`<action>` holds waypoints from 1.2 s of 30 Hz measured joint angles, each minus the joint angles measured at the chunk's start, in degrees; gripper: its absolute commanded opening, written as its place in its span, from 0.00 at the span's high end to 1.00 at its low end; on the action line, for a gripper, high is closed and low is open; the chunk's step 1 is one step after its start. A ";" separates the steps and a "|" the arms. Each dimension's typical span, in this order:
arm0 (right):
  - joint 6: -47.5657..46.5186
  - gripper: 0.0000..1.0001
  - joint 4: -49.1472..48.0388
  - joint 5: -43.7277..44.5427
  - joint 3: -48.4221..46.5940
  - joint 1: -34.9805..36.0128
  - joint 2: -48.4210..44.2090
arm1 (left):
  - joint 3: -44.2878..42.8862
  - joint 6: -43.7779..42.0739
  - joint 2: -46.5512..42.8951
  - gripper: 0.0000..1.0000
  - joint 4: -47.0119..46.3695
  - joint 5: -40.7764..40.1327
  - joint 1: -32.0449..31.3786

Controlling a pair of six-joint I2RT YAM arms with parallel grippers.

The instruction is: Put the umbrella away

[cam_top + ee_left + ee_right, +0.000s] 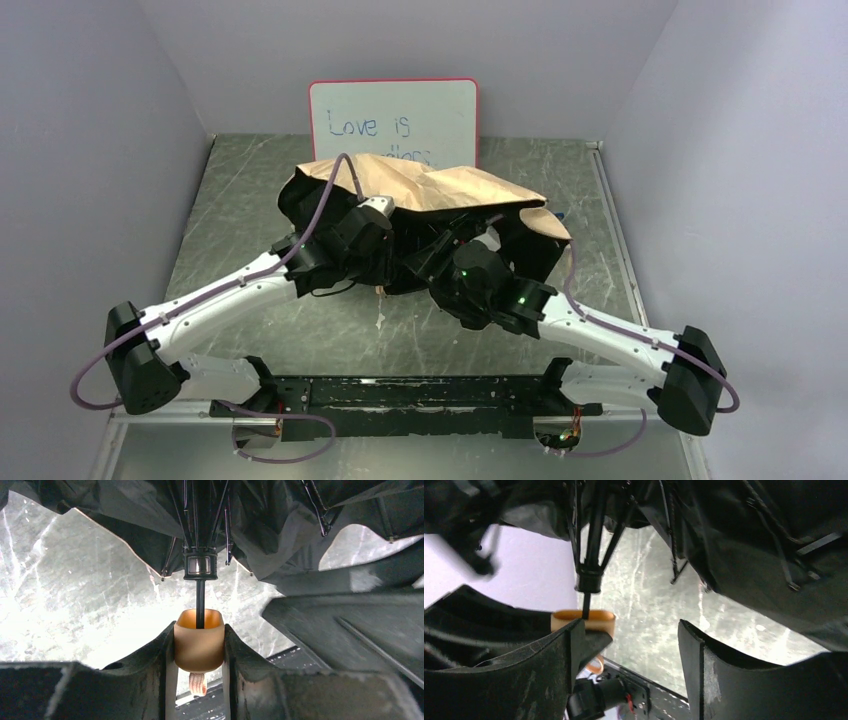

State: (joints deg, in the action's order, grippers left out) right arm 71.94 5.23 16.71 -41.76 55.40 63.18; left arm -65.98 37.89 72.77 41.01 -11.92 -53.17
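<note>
Nearest in the top view, the black base rail is spanning the near edge; the umbrella is held half-collapsed above the surface before the whiteboard. In the left wrist view, the left claw is pinching the handle. In the right wrist view, the right claw is standing spread, gripping nothing.

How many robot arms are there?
2. The left arm comes in from the left; the left hand squeezes the umbrella's handle. The right arm comes in from the right; the right hand is open near the handle. None look hidden.

Overhead; two wrist close-ups beneath umbrella
</note>
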 measured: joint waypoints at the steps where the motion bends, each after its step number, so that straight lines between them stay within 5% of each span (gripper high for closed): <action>1: -0.22 0.26 0.81 0.26 0.79 -0.07 -1.07 | 0.42 0.02 0.46 0.95 -0.57 -0.55 0.09; 19: -11.50 0.27 22.36 8.15 6.67 -0.15 -25.77 | 9.14 -4.20 8.76 0.95 -10.91 -3.32 0.15; 27: -18.71 0.28 30.69 14.95 -4.72 -0.15 -24.85 | 10.03 -6.58 10.71 0.45 -13.75 -2.91 0.22; 32: -24.28 0.28 35.50 19.76 -19.47 -1.14 -11.72 | 10.01 -9.44 6.88 0.36 -14.16 -2.84 0.24; 36: -30.86 0.30 35.80 16.55 -25.79 -9.29 -2.32 | 9.55 -12.90 0.85 0.37 -14.14 -1.70 0.28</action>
State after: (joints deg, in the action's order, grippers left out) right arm 41.08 41.04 33.26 -67.55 46.11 60.86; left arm -56.42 24.99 73.63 26.87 -13.63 -52.88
